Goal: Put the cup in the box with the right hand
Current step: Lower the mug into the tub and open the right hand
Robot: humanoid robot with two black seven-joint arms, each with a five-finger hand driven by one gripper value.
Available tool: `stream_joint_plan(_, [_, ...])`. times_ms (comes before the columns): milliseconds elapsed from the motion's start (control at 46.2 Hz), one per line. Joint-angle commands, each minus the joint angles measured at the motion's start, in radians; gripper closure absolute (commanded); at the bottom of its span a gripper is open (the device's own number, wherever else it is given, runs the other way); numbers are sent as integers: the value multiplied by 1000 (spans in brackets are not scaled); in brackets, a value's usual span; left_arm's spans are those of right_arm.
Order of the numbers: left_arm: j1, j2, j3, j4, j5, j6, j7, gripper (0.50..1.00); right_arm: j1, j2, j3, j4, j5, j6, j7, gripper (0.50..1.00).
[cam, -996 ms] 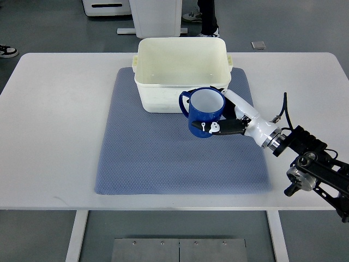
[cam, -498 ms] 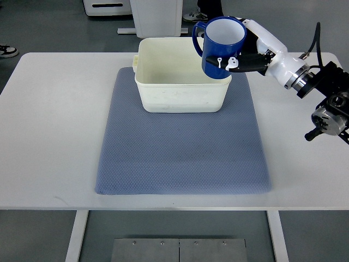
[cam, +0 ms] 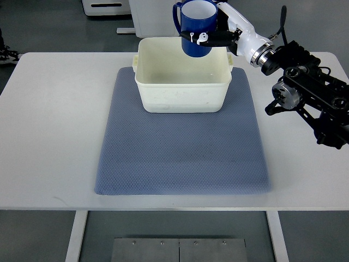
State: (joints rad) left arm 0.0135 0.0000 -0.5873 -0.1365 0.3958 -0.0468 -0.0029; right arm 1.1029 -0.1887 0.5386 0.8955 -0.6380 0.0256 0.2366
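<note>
right hand (cam: 215, 34), clamped on the blue mug (cam: 197, 27), has moved left over the white plastic tub's (cam: 182, 87) back rim — not yet lowered, release still pending.

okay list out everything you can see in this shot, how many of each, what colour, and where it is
cup: one, blue, white inside, held upright above the box's far rim
box: one, cream, on the mat's far part, nothing visible inside
mat: one, grey-blue, centre of the table
table: one, white, spans the view's width
metal floor plate: one, grey, below the table's near edge
white equipment: on the floor beyond the table
right hand: one, white and black, gripping the cup
</note>
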Motion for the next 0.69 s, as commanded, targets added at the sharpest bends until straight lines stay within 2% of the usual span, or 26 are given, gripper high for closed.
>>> stream_joint_plan(0, [0, 0, 0, 0, 0, -1, 0, 500, 12, 43, 1, -65, 0, -1, 0, 1000])
stream_joint_plan(173, [0, 0, 0, 0, 0, 1, 0, 500, 29, 116, 1, -179, 0, -6, 4, 1000])
stream_joint_plan(390, [0, 0, 0, 0, 0, 1, 0, 500, 17, 189, -20, -291, 0, -56, 12, 1000])
stream_joint_plan(671, [0, 0, 0, 0, 0, 1, 0, 500, -24, 189, -88, -303, 0, -118, 26, 1000])
